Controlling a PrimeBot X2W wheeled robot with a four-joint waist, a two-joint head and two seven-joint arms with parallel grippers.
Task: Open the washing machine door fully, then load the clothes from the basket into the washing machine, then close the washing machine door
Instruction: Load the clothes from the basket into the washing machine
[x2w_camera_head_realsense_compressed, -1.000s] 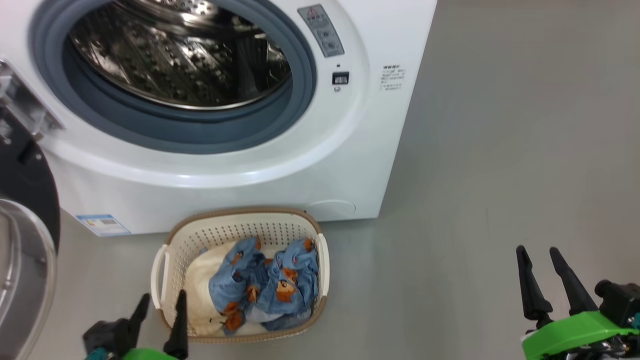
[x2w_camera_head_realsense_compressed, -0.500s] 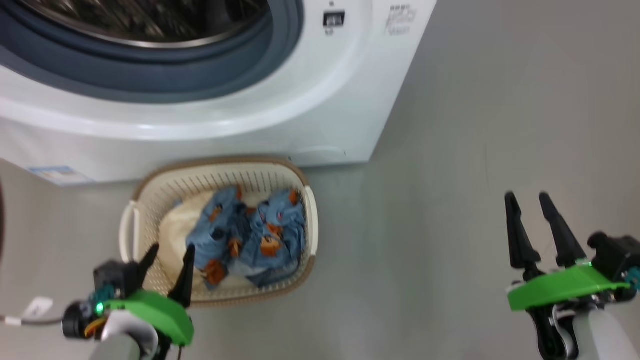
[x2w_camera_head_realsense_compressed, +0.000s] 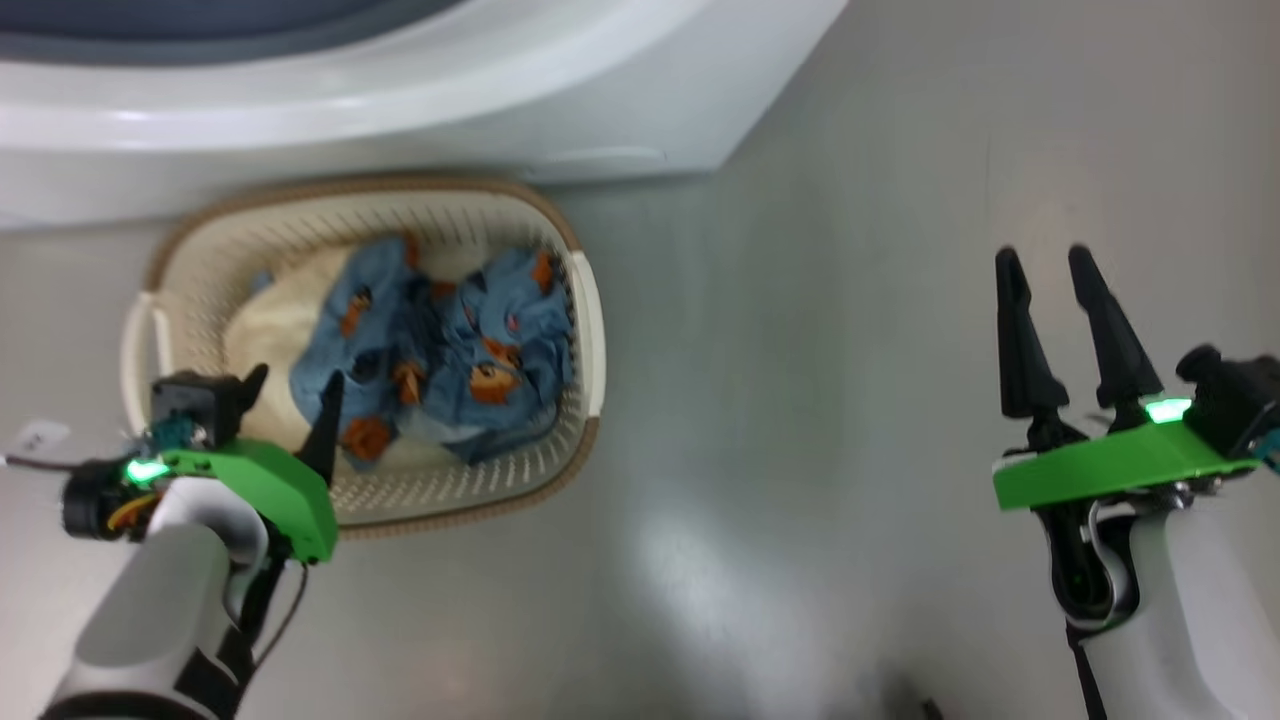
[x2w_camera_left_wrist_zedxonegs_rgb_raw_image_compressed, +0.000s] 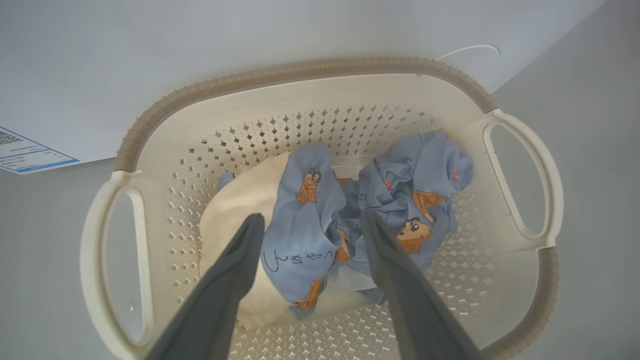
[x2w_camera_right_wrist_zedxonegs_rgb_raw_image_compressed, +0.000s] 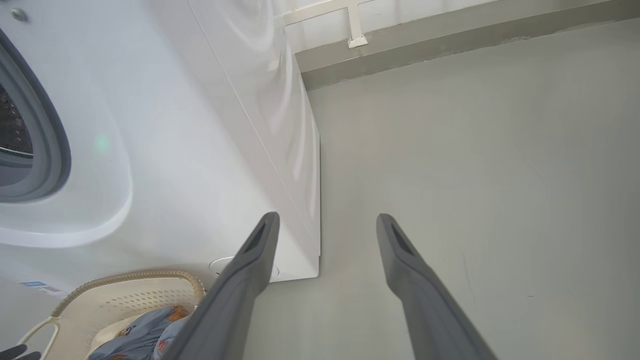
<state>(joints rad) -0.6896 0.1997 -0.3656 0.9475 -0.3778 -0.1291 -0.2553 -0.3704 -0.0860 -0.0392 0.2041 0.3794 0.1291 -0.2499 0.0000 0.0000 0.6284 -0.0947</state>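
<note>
Grey floor (x2w_camera_head_realsense_compressed: 800, 450) | cream perforated plastic basket (x2w_camera_head_realsense_compressed: 590, 300) before white boxy washing machine (x2w_camera_head_realsense_compressed: 400, 90) | blue bear-print clothes (x2w_camera_head_realsense_compressed: 440, 350) inside | left tool (x2w_camera_head_realsense_compressed: 298, 375) spread above them, right tool (x2w_camera_head_realsense_compressed: 1042, 255) spread, well aside | lower centred, pinch a thick fold

Washing machine (x2w_camera_head_realsense_compressed: 420, 90): white front-loader, running across the top of the head view. Its grey rubber ring (x2w_camera_right_wrist_zedxonegs_rgb_raw_image_compressed: 52, 130) is showing at the left edge of the right wrist view.

Basket (x2w_camera_head_realsense_compressed: 350, 186): cream, perforated, with a brown rim and two side handles. It is sitting upright just in front of the machine.

Clothes (x2w_camera_left_wrist_zedxonegs_rgb_raw_image_compressed: 305, 220): blue bear-print fabric, lying crumpled inside the basket and partly covering a cream cloth (x2w_camera_left_wrist_zedxonegs_rgb_raw_image_compressed: 240, 200).
</note>
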